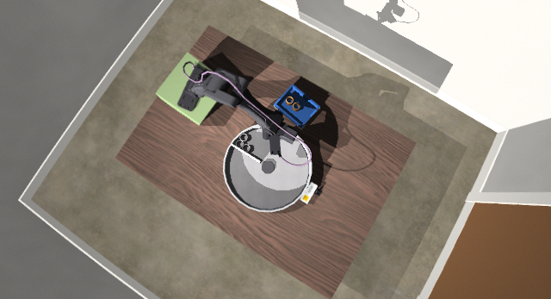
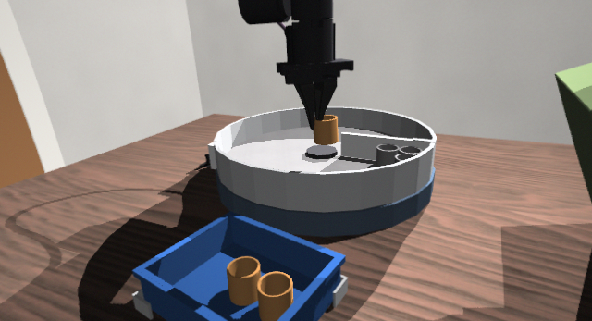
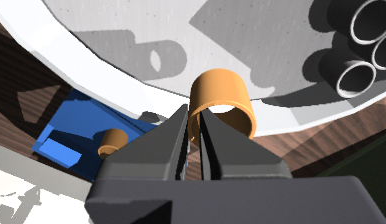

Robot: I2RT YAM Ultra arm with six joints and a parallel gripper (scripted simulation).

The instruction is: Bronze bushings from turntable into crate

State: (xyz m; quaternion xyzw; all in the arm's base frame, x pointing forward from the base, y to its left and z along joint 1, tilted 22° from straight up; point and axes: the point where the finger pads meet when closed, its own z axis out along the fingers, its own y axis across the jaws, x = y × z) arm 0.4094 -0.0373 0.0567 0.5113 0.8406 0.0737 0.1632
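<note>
Spreading beneath everything, the table (image 1: pixel 181 148) (image 2: pixel 462 182) (image 3: pixel 340 119) carries the turntable (image 1: pixel 228 172) (image 2: pixel 324 191) (image 3: pixel 59 60), whose raised wall runs all around. The arm (image 1: pixel 228 88) (image 2: pixel 311 39) reaches over the turntable from the side where the green block (image 1: pixel 172 90) (image 2: pixel 578 80) stands, well apart from it. A thin pink cable (image 1: pixel 258 106) loops along the arm and over the turntable. The crate (image 1: pixel 307 111) (image 2: pixel 250 240) (image 3: pixel 84 115) sits just beside the turntable, looking level, with pale corner guides (image 2: pixel 339 289) at its visible corners. The turntable's wall stands between the crate and the turntable's inside.

A straight divider (image 1: pixel 245 152) (image 2: pixel 358 147) runs from near the turntable's hub (image 1: pixel 268 166) (image 2: pixel 321 152) out to the wall. Beside it, near the wall, three steel bushings (image 1: pixel 244 137) (image 2: pixel 387 154) (image 3: pixel 339 77) stand close together. A small white box (image 1: pixel 308 193) (image 2: pixel 212 155) is on the turntable's outer side.

Over the turntable, the gripper (image 1: pixel 275 152) (image 2: pixel 315 124) (image 3: pixel 193 112) has its jaws nearly together, pinching the wall of a bronze bushing (image 2: pixel 326 131) (image 3: pixel 219 90), one finger inside its opening and one outside. This bushing hangs above the turntable's floor. Two other bronze bushings (image 1: pixel 286 100) (image 2: pixel 244 284) (image 3: pixel 114 137) stand upright in the crate, close together.
</note>
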